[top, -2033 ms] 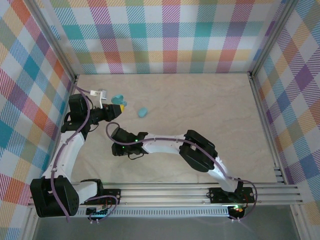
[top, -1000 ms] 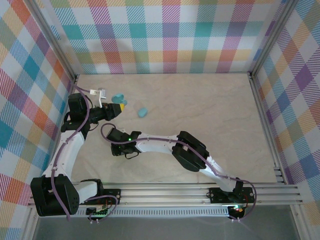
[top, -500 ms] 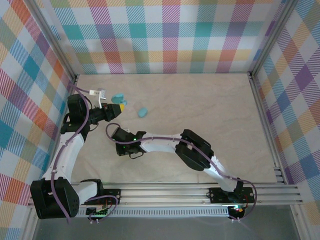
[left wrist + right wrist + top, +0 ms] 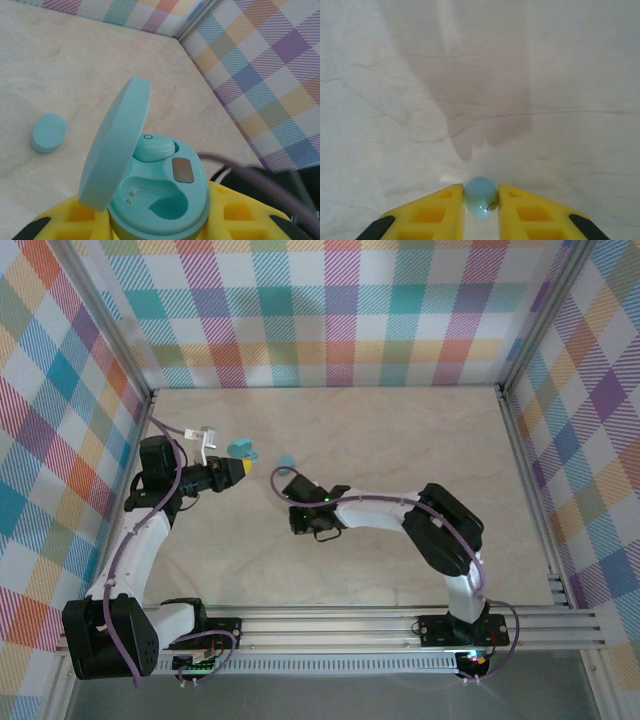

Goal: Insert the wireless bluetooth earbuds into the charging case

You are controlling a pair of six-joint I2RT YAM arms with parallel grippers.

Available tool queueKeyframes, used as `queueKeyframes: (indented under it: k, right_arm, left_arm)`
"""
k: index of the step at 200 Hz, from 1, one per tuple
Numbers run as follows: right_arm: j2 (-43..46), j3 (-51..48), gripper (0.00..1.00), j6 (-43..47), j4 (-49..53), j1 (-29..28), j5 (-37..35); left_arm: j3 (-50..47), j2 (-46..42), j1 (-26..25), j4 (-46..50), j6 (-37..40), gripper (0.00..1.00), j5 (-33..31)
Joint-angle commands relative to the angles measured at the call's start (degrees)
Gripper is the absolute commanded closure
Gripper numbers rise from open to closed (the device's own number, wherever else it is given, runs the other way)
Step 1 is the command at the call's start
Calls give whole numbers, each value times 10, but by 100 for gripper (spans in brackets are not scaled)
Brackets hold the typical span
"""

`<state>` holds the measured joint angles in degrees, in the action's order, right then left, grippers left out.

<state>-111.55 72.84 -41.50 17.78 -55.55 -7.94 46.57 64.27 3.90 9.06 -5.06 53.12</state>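
My left gripper (image 4: 159,226) is shut on the base of the open light-blue charging case (image 4: 165,200), whose lid stands up on the left. One earbud (image 4: 154,149) sits in the case's far socket, and the near socket is bare. From above, this case (image 4: 240,448) is at the back left, just beyond the left gripper (image 4: 236,469). My right gripper (image 4: 481,201) is shut on a second pale blue earbud (image 4: 480,196), pinched between the yellow fingers above the table. In the top view the right gripper (image 4: 284,484) is a little to the right of the held case.
A closed light-blue oval case (image 4: 286,461) lies on the beige table (image 4: 400,430) just beyond the right gripper, and shows again as the closed oval case (image 4: 48,132) in the left wrist view. Plaid walls and metal rails (image 4: 525,490) fence the table.
The right gripper has closed on the earbud and swung right and back. The left arm has shifted only slightly, still holding the open case.
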Motion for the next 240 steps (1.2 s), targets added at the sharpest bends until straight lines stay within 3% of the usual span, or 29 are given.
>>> queueKeyframes:
  k: [1,45,78,103,135,240]
  right_arm:
    - [48,-27,77,47,22,25,2]
    - [153,-74,78,97,68,85,17]
    - [228,-14,76,164,145,115,80]
    - [259,49,76,202,197,114,85]
    - [282,73,76,179,191,113,150]
    - [280,166,77,171,203,59,198]
  left_arm:
    - [-11,-20,1,1,17,100,24]
    - [-57,-76,-46,-37,52,100,14]
    - [-75,-106,-88,-75,56,100,14]
    - [-84,-126,-114,-98,68,100,-2]
    - [-128,-163,-157,-188,71,100,-37]
    - [-108,-125,-197,-201,127,100,-60]
